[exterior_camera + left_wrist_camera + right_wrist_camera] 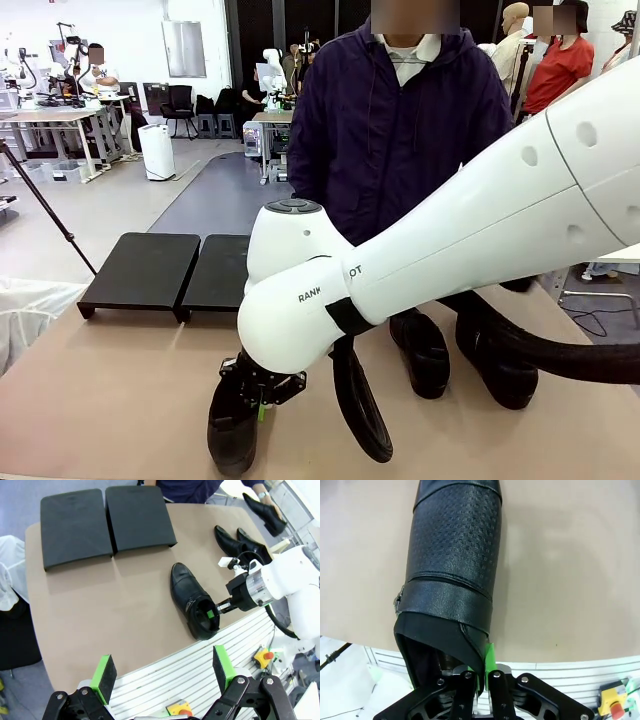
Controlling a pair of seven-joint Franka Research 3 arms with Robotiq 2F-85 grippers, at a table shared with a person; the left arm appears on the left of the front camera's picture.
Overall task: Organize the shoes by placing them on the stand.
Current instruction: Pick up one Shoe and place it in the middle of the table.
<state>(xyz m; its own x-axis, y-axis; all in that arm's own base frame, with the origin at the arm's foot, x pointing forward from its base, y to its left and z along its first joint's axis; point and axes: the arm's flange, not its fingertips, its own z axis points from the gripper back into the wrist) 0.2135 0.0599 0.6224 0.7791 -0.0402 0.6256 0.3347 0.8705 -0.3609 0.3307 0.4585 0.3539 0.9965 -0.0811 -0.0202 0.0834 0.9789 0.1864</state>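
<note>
Four shoes: one near the table's near edge, toe toward the stand; two side by side further right; the fourth in a person's hand
Right gripper: clamped on the near shoe's heel collar, one pad inside the opening
Left gripper: pads wide apart, holding nothing, above the table's near edge
Stand: far left of the table, only a small gap from the near shoe's toe

The black two-panel stand sits far left. One black shoe lies at the near edge, heel rim pinched by the right claw. Two more shoes rest side by side, right.
</note>
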